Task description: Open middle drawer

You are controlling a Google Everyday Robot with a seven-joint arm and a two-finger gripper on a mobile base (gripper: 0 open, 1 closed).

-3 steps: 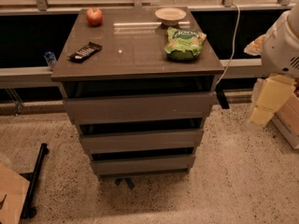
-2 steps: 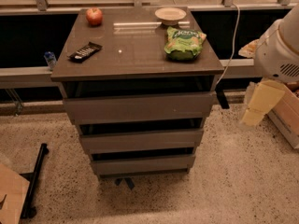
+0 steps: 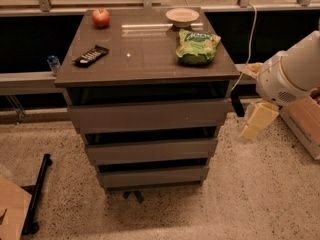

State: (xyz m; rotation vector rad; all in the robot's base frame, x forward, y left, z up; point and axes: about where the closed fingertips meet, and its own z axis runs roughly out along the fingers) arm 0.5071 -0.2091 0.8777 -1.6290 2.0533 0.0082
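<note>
A grey-brown cabinet holds three handleless drawer fronts stacked one above another. The middle drawer (image 3: 151, 150) is shut, with a dark gap above it. The taller top drawer (image 3: 149, 115) and the small bottom drawer (image 3: 152, 176) are shut too. My gripper (image 3: 256, 121), a cream-coloured part under the white arm housing (image 3: 290, 74), hangs to the right of the cabinet, level with the top and middle drawers and apart from them.
On the cabinet top (image 3: 135, 54) lie an apple (image 3: 101, 18), a snack bar, a bowl (image 3: 182, 16) and a green chip bag (image 3: 197, 46). A cardboard box (image 3: 305, 121) stands at the right. A black stand (image 3: 37, 191) lies on the floor at the left.
The arm and gripper have moved left towards the cabinet's right side. The drawers have not moved.
</note>
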